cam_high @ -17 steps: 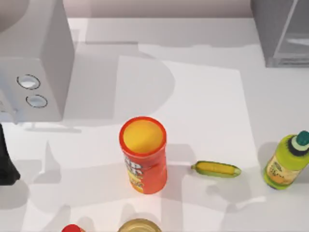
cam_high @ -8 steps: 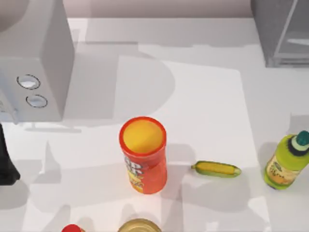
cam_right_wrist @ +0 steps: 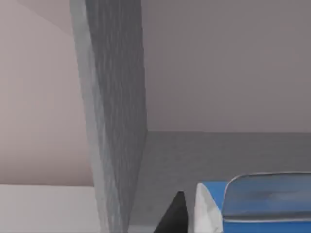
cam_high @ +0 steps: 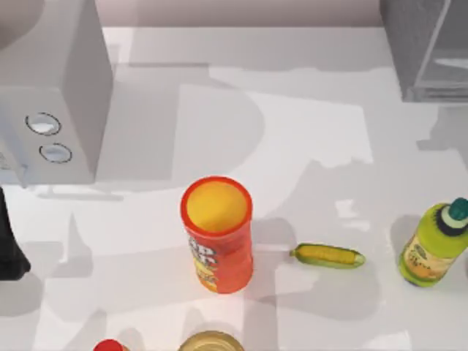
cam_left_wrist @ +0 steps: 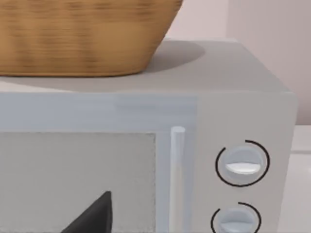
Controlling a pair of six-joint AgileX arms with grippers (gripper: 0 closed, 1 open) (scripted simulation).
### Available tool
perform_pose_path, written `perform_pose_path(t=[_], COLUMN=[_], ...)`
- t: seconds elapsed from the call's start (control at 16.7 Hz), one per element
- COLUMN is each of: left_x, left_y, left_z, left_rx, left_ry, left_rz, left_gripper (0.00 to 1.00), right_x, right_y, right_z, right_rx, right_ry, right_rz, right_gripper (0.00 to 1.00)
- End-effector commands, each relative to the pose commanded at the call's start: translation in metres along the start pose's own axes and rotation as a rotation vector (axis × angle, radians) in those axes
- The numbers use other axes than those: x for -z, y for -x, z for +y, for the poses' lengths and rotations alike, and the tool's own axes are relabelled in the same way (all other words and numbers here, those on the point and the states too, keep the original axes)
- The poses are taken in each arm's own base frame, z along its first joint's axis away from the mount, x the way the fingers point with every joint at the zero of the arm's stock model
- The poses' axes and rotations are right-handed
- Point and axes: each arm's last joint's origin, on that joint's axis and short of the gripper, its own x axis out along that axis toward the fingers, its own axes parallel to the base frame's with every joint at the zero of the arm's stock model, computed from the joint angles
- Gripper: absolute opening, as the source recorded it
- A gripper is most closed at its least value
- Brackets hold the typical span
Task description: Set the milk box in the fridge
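The milk box (cam_right_wrist: 265,200) shows its blue top and a white edge close up in the right wrist view, held by my right gripper (cam_right_wrist: 228,225), with one dark fingertip (cam_right_wrist: 176,214) against its side. Straight ahead of it stand the fridge's thin grey door panel (cam_right_wrist: 114,111) and its grey inside (cam_right_wrist: 228,155). In the top view the fridge (cam_high: 423,51) is at the table's far right corner. My left gripper (cam_left_wrist: 95,216) is parked at the left edge (cam_high: 9,248), facing a microwave.
A pale microwave with two dials (cam_high: 51,95) carries a wicker basket (cam_left_wrist: 82,34) at the far left. An orange chip can (cam_high: 217,234) stands mid-table, with a corn cob (cam_high: 327,255) and a green bottle (cam_high: 433,245) to its right. A red item (cam_high: 110,345) and a tin (cam_high: 211,341) sit at the front edge.
An arm's shadow has swept across the right of the table toward the far right corner by the fridge. The can, corn and bottle have not moved.
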Motion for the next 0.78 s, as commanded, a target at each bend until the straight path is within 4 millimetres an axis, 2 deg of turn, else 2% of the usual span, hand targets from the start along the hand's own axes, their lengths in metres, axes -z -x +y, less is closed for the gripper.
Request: perform_pose_path(t=[0.18,0.36,0.6,0.78], left_x=[0.0,0.0,0.0,0.0], left_y=[0.0,0.0,0.0,0.0], left_z=[0.0,0.0,0.0,0.0], left_rx=[0.0,0.0,0.0,0.0], left_ry=[0.0,0.0,0.0,0.0], left_rz=[0.0,0.0,0.0,0.0], left_gripper=[1.0,1.0,1.0,1.0], right_x=[0.031,0.066,0.095,0.1], right_y=[-0.051,-0.087,-0.109,-0.112], right_z=[-0.028,-0.053,-0.075,-0.078], right_rx=[0.021,0.044,0.062,0.064], right_ry=[0.002,0.01,0.022,0.025], right_rz=[0.004,-0.013,-0.049,-0.057], right_gripper=[0.0,0.0,0.0,0.0])
